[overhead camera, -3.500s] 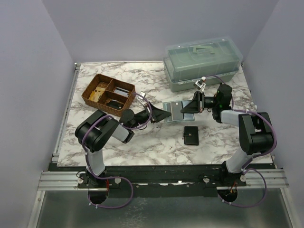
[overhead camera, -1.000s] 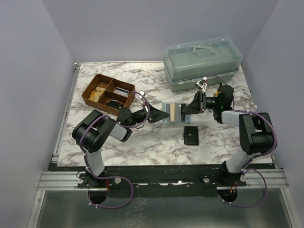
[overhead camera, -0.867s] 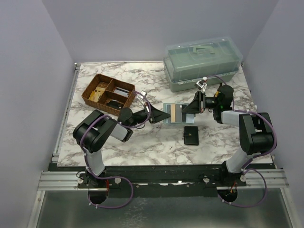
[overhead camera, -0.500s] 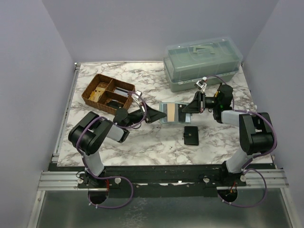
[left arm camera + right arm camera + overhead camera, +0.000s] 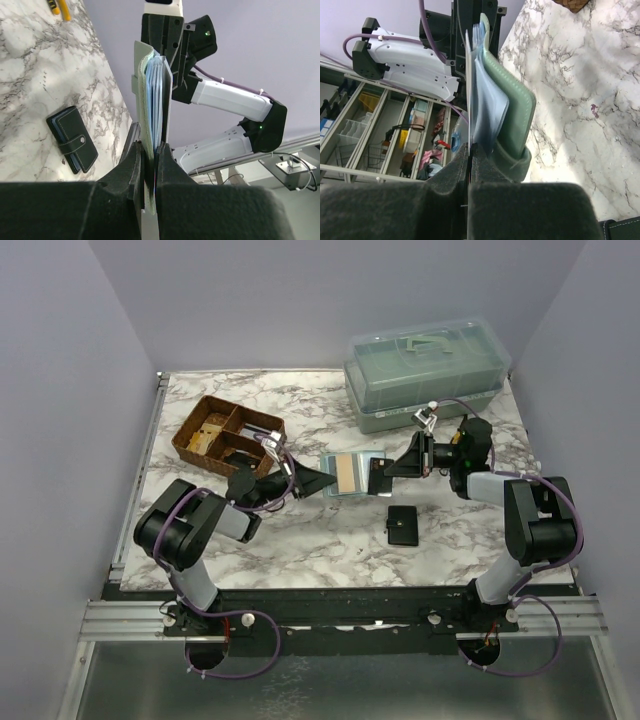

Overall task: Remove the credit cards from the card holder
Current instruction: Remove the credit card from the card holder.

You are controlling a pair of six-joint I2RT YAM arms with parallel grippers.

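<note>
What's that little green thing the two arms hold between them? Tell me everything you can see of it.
The holder is a small sage-green folding wallet, soft and stitched along its edge, with pale blue layers inside and a tan card showing. It is spread open and seems lifted off the marble table, flat between the left gripper and the right gripper, each shut on one end. Nothing else touches it.

Card holder (image 5: pixel 514 112): soft green, leather-like, matt, w/ stitched edge. Cards (image 5: pixel 487 107): thin smooth plastic, pale blue, a bit shiny; 1 tan. Table (image 5: pixel 320 540): marble look, smooth, slight shine. Basket (image 5: pixel 212 466): brown, woven, rough. Big box (image 5: pixel 430 355): see-thru plastic, glossy. Black wallet (image 5: pixel 75 145): matt, stitched.
</note>
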